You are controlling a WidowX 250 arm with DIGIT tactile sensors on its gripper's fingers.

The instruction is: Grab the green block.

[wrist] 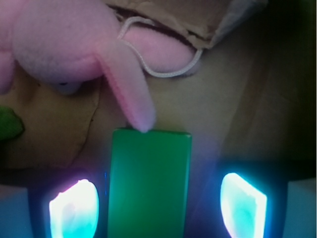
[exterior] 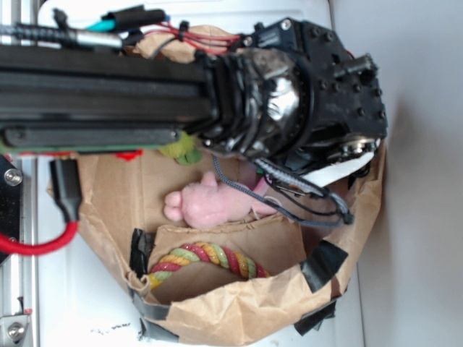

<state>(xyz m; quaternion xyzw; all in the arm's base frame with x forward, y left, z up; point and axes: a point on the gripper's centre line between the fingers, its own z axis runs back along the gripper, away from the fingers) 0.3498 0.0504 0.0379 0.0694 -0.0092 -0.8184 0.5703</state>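
Although the arm (exterior: 217, 87) fills most of my exterior view and hides the pincer from that side, I can still make out the brown paper bag (exterior: 239, 311) lying open on the pale worktop (exterior: 419, 217), patched with black tape along its torn rim. Inside the bag, toward its middle, lies the pink plush (exterior: 206, 206), and nearer the bag's torn front rim sits a coiled rope toy (exterior: 206, 259) in red, yellow and green; a scrap of fuzzy yellow-green plush (exterior: 181, 152) peeks out right under the arm. Switching to the wrist view, I find the green block (wrist: 149, 181) lying flat on the bag's brown paper floor, its far short edge touching the tip of one limb of the pink plush, with a white cord loop (wrist: 163, 69) lying against the plush beyond that. The pincer (wrist: 157, 206) stands wide open, its two glowing fingers (wrist: 74, 208) on either side of the block with clear gaps between each finger and the block's long edges, so it has hold of nothing. By my reckoning the approach is mostly done: the block is lined up between the fingers, somewhat closer to the one at the left of the picture. What remains is to close on the block's long sides and lift it, and I cannot tell from here whether the fingers are low enough yet.
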